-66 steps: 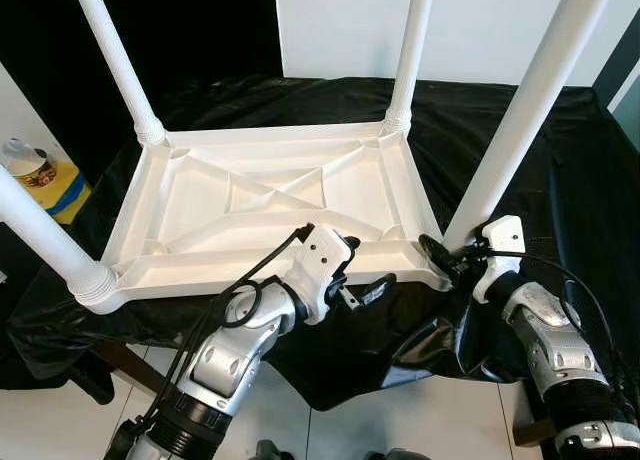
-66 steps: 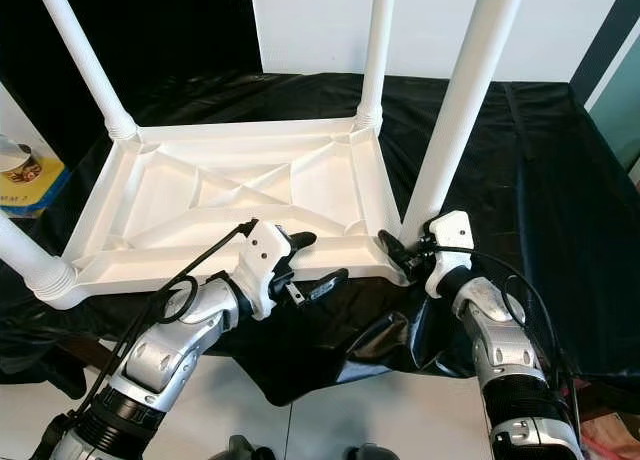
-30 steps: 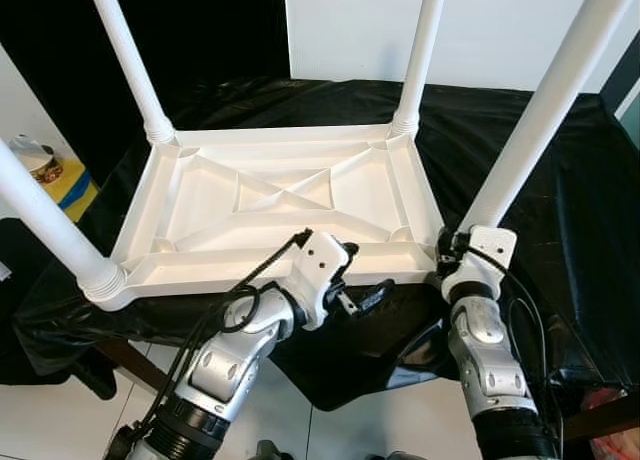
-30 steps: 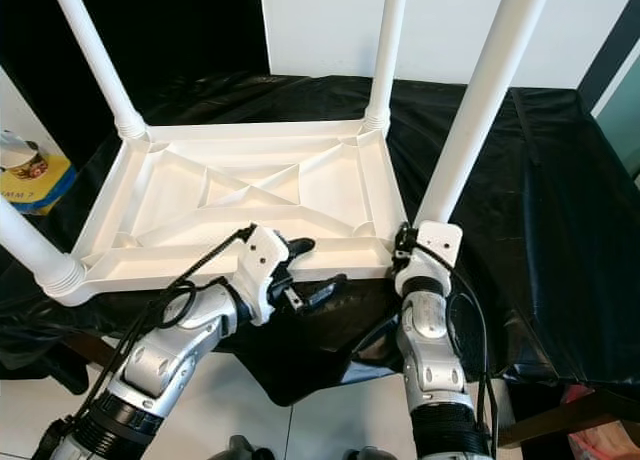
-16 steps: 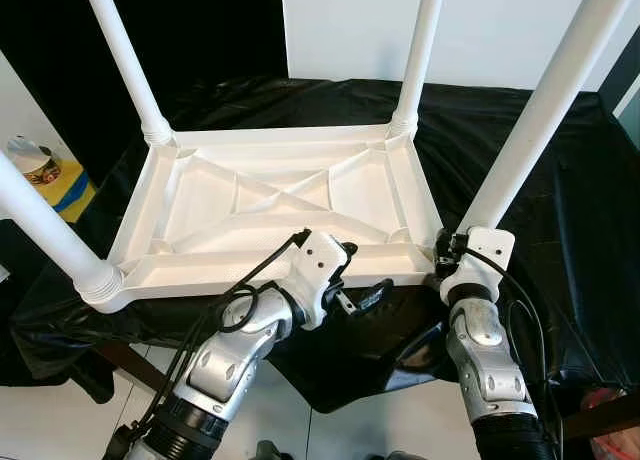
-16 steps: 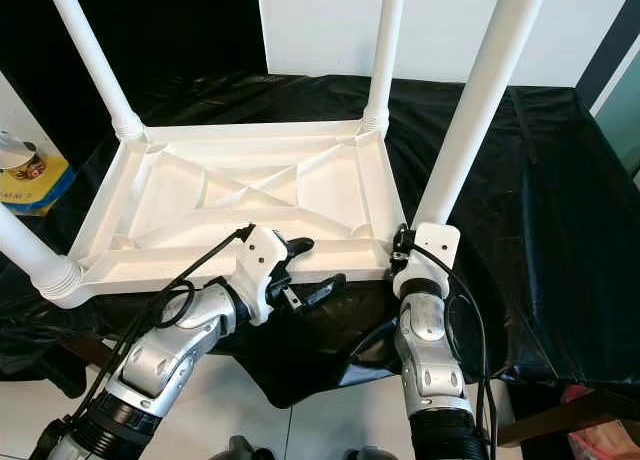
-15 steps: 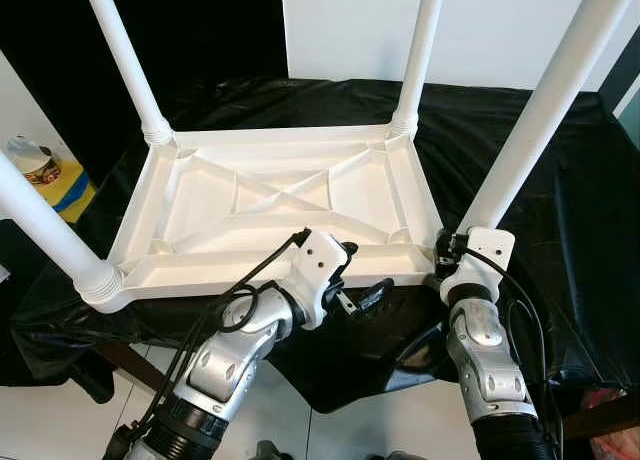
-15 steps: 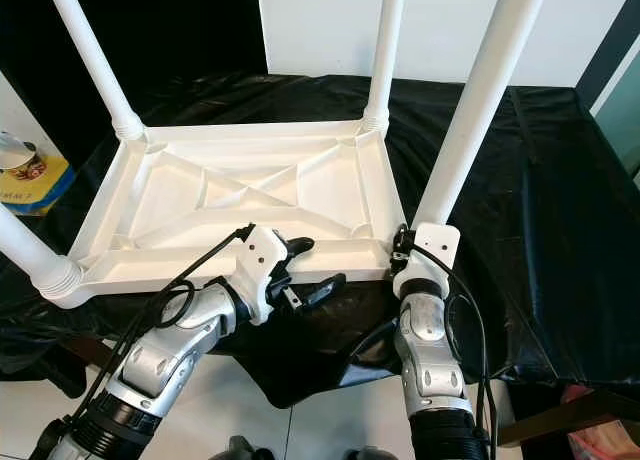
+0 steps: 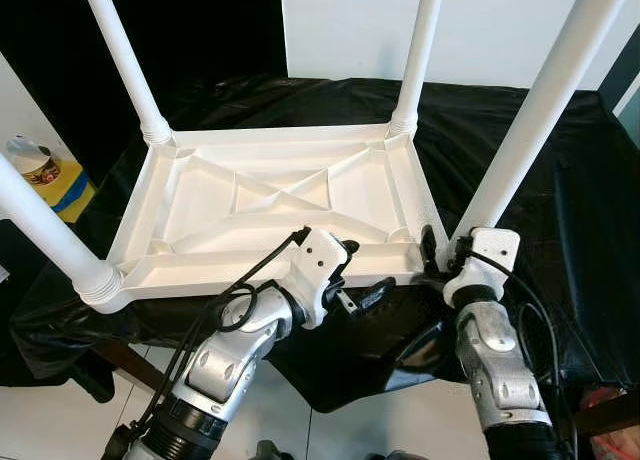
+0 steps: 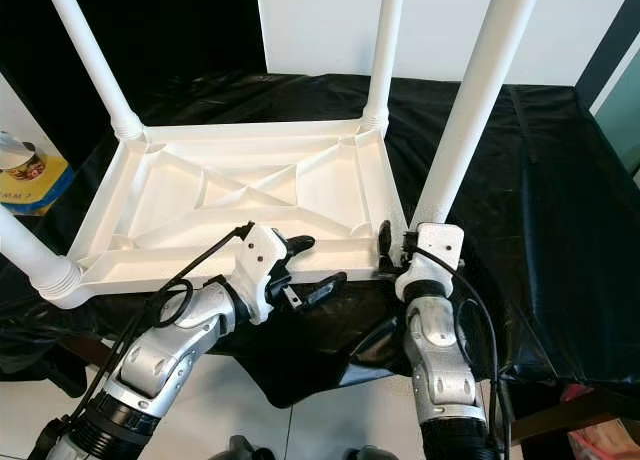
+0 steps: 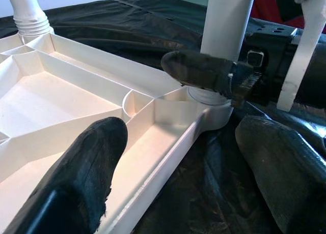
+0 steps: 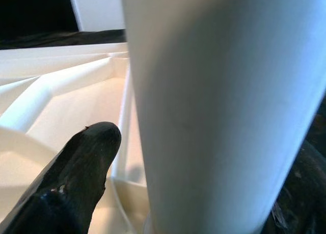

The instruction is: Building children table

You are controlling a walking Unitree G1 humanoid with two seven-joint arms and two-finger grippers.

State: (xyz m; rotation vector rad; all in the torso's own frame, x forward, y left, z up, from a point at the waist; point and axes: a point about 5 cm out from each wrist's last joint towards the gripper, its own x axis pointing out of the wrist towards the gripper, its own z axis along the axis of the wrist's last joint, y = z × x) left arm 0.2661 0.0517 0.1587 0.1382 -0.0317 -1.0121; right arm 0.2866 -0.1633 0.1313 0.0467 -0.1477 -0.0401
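My left gripper (image 9: 358,271) straddles the near rim of the upturned white table (image 9: 270,195), fingers spread wide on either side of it. My right gripper (image 10: 392,248) has its fingers around the base of the near right leg (image 9: 535,110). The table rests on a black cloth (image 9: 520,170).

The upturned children's table (image 9: 270,195) is lying on a draped cloth (image 9: 500,140), legs standing up; a tub (image 9: 35,165) is sitting far left; both grippers are reaching its near edge.
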